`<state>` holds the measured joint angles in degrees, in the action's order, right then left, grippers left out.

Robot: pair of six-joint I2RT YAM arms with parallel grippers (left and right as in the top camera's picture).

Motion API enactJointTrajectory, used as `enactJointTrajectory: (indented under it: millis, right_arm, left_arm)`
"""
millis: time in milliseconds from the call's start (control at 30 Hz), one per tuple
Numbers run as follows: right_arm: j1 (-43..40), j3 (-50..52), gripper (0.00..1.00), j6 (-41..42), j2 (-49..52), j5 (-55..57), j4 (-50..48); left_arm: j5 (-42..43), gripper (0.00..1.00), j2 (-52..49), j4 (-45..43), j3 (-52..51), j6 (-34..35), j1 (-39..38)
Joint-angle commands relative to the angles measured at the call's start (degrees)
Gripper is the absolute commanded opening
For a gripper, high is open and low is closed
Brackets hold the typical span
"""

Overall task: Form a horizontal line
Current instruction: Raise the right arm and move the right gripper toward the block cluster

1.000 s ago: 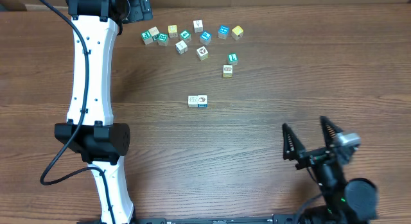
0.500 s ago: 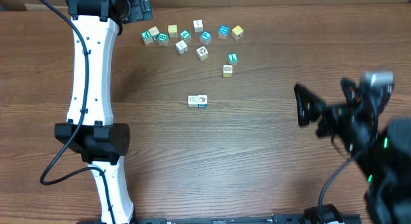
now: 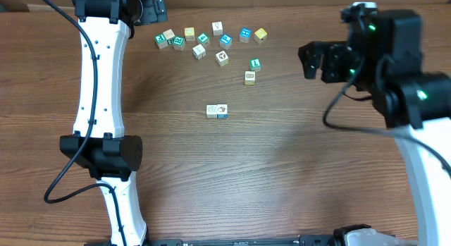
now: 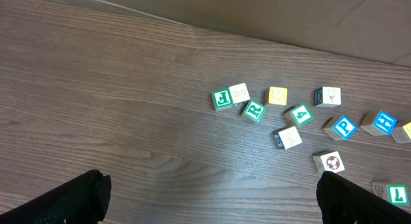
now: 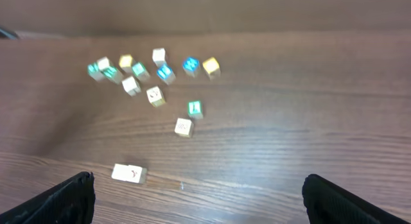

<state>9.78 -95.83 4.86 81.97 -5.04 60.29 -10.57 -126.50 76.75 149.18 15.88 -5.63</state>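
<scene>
A plain white cube (image 3: 211, 110) and a white cube with a blue edge (image 3: 222, 112) lie side by side at mid-table, a short horizontal line (image 5: 128, 173) in the right wrist view. Farther back, a tan cube (image 3: 249, 77) sits just below a teal-green letter cube (image 3: 255, 63); both show blurred in the right wrist view, tan (image 5: 183, 127) and teal-green (image 5: 195, 108). My right gripper (image 3: 318, 61) hangs open to the right of them, nothing between its fingers (image 5: 350, 201). My left gripper (image 3: 149, 10) is open at the back left, its fingertips (image 4: 70, 198) above bare wood.
Several other small cubes (image 3: 201, 40) in white, teal, blue and yellow are scattered along the table's back. The left wrist view shows them too, with a green J cube (image 4: 221, 99) nearest the left. The left arm's white links (image 3: 99, 84) run down the left side.
My right arm has swung from the front right of the table up to the back right, toward the cubes, still open. The left arm and the cubes have not moved.
</scene>
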Motion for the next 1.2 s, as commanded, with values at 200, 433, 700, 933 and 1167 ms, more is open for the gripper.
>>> enactJointTrajectory:
  millis: [200,433,700,933,1167]
  right_arm:
    - [-0.2,-1.3,1.0,-0.4,1.6,0.4,0.0]
    - [-0.2,-1.3,1.0,-0.4,1.8,0.4,0.0]
    - [-0.2,-1.3,1.0,-0.4,1.8,0.4,0.0]
    - [-0.2,-1.3,1.0,-0.4,1.8,0.4,0.0]
    - [-0.2,-1.3,1.0,-0.4,1.8,0.4,0.0]
  left_arm:
    - [-0.3,1.0,0.2,0.0,0.3,-0.7,-0.4]
    - [-0.4,1.0,0.2,0.0,0.3,-0.7,-0.4]
    - [-0.3,1.0,0.2,0.0,0.3,-0.7,-0.4]
    - [-0.4,1.0,0.2,0.0,0.3,-0.7,-0.4]
    - [-0.3,1.0,0.2,0.0,0.3,-0.7,-0.4]
